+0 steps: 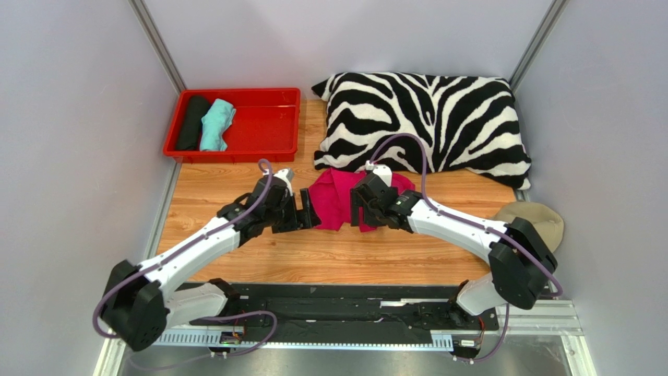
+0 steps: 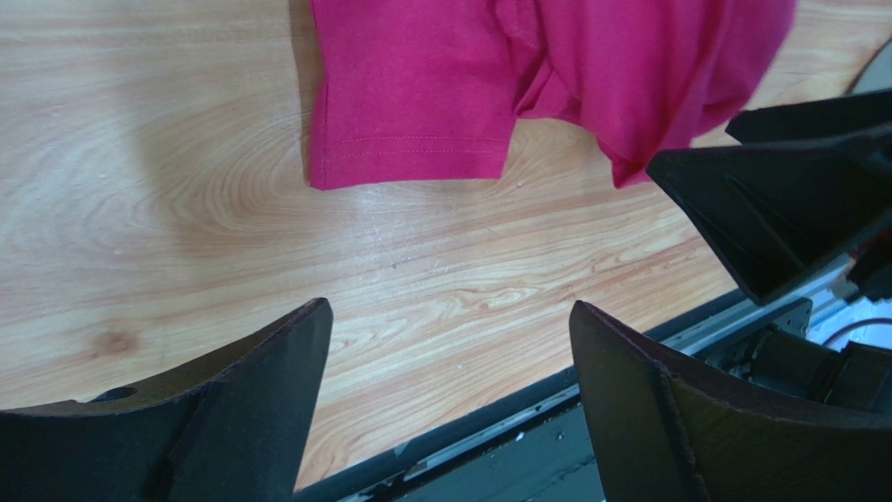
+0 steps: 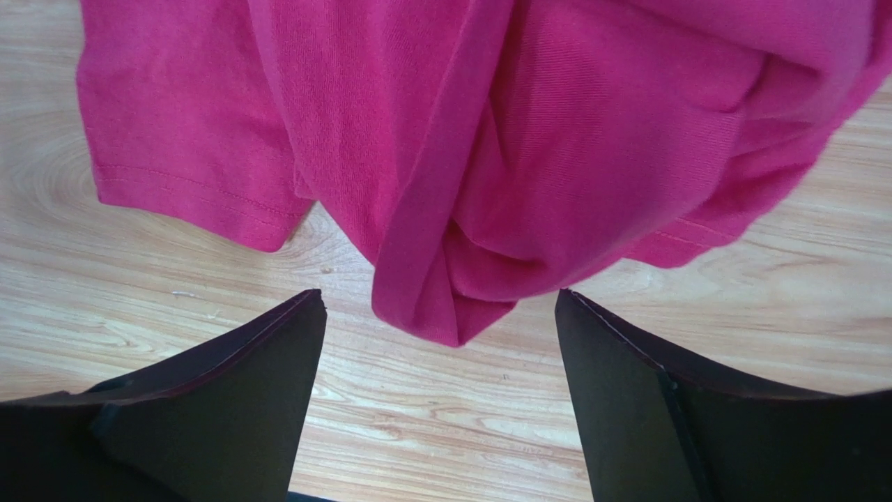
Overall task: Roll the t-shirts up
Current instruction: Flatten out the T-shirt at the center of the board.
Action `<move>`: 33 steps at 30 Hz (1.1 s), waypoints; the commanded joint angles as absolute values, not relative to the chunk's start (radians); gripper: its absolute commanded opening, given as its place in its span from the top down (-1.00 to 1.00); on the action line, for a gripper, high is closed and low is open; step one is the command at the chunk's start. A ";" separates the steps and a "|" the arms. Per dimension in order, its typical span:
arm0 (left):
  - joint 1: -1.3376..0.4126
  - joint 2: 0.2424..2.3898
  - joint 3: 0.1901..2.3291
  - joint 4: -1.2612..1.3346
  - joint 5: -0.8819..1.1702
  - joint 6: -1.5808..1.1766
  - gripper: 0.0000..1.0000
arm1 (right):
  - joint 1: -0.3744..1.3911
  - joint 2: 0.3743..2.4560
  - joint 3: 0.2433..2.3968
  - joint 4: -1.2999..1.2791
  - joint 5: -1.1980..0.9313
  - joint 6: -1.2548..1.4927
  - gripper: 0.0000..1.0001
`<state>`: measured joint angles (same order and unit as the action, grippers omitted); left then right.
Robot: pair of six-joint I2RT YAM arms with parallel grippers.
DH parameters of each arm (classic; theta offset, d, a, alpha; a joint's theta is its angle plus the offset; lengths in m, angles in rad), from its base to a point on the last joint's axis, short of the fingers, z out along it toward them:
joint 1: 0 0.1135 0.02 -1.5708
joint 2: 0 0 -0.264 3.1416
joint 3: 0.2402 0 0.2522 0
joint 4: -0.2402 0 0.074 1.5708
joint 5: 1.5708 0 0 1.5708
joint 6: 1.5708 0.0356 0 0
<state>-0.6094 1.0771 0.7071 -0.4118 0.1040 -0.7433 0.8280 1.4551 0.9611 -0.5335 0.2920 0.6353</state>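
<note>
Pink t-shirt: lying crumpled just before zebra pillow; hem stitching showing in wrist views only.
Black roll, mint roll: sitting left of pillow, top view only.
Left gripper, right gripper: hanging spread, gripping nothing.

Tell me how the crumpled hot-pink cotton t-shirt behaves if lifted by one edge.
Probably floppy: the hot-pink cotton t-shirt lies in soft bunched folds, so it should drape and unfold. Likely light, being thin knit. Pushed, it may bunch rather than slide.
</note>
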 commanded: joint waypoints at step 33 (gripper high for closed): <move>-0.675 1.605 0.884 -0.278 -0.261 -0.784 0.23 | 0.827 1.525 1.147 -0.572 0.380 0.580 1.00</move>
